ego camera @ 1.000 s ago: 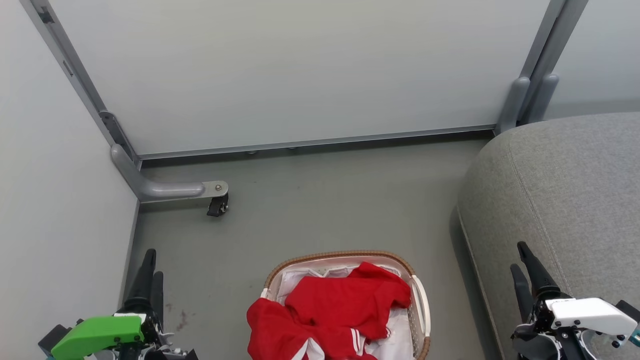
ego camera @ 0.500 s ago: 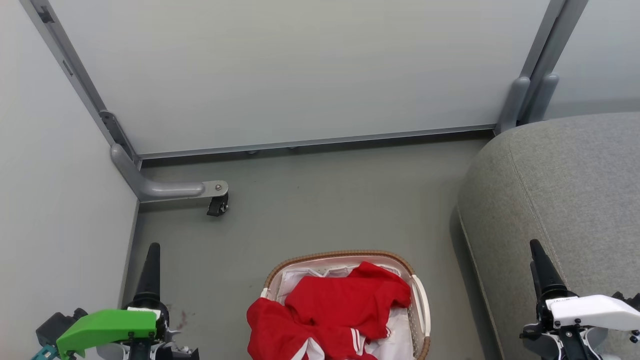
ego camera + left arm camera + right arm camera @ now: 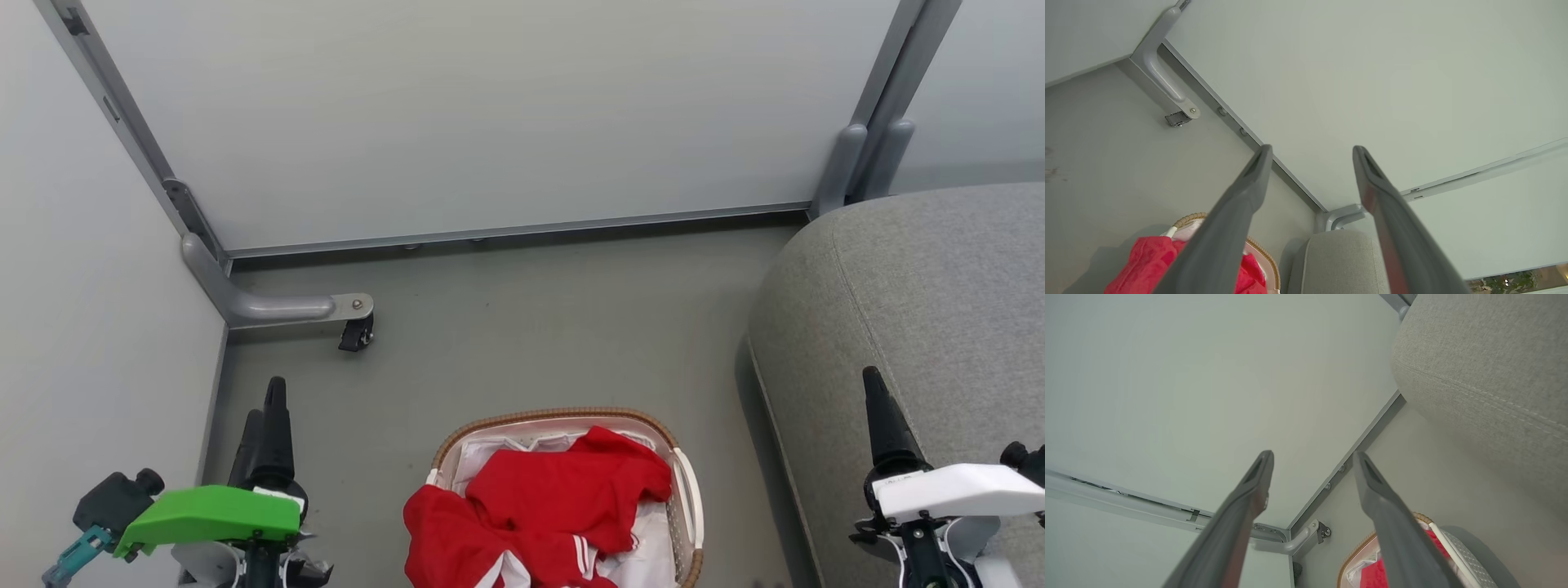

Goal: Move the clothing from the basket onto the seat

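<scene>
Left gripper (image 3: 265, 404): jaws spread apart, empty, pointing forward above grey floor (image 3: 531, 327). Right gripper (image 3: 875, 392): jaws apart, empty, pointing forward; large grey fabric seat cushion (image 3: 922, 310) to its right. Bright red white-striped garments (image 3: 555, 498) in cream perforated basket with brown woven rim (image 3: 563, 414), between both grippers, untouched.

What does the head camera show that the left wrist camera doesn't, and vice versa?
Head view: the right hand in front of the seat, and the white stripes on the clothing. Left wrist view: the left hand with its fingers spread wide, and greenery at the lower right corner. Both: clothing in the basket, the grey seat, a caster.
</scene>
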